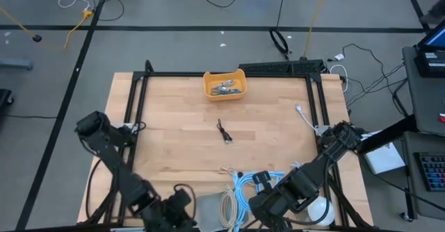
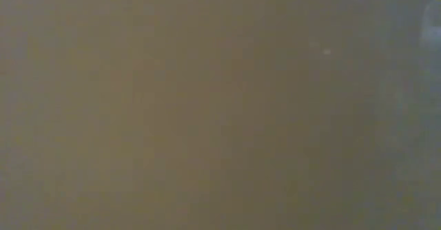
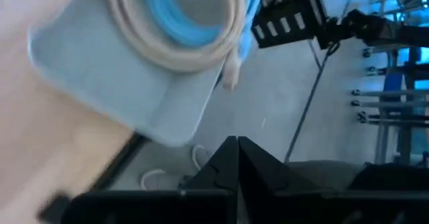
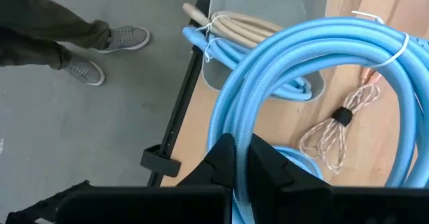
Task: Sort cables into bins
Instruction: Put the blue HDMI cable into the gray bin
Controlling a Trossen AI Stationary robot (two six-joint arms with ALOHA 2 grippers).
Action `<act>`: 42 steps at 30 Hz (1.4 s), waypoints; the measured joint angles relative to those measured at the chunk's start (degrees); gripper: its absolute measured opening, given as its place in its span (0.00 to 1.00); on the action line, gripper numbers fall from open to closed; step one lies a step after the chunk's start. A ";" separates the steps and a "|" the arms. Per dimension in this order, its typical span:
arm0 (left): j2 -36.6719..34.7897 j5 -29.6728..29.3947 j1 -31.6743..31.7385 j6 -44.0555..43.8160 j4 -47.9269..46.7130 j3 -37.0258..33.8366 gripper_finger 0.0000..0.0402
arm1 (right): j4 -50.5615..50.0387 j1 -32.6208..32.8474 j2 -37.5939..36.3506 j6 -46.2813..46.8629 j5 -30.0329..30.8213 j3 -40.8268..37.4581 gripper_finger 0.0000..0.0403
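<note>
Right claw [image 4: 236, 158] clamped on light-blue cable [image 4: 295, 56], left claw [image 3: 236, 158] closed, empty, beside grey bin [image 3: 114, 83].

A wooden table [image 1: 174, 148] stands on grey floor. Beside it, a person's shoes [image 4: 110, 49]. A white dome [image 1: 321, 211] sits at its corner.

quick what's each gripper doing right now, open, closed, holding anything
Left gripper: shut, holding nothing.
Right gripper: shut on a coiled light-blue cable.
</note>
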 joint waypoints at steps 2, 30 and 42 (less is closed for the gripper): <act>0.89 0.20 -1.62 -4.96 -2.11 0.02 0.02 | 0.35 -0.18 0.00 -0.30 0.17 -0.01 0.02; 13.38 8.56 6.35 -1.33 -8.26 0.00 0.00 | 2.66 -1.16 0.00 -1.37 -0.24 -0.01 0.02; 10.05 0.50 9.10 -0.68 -11.83 -0.02 0.00 | 0.18 -1.52 0.14 -5.21 -12.50 -2.33 0.02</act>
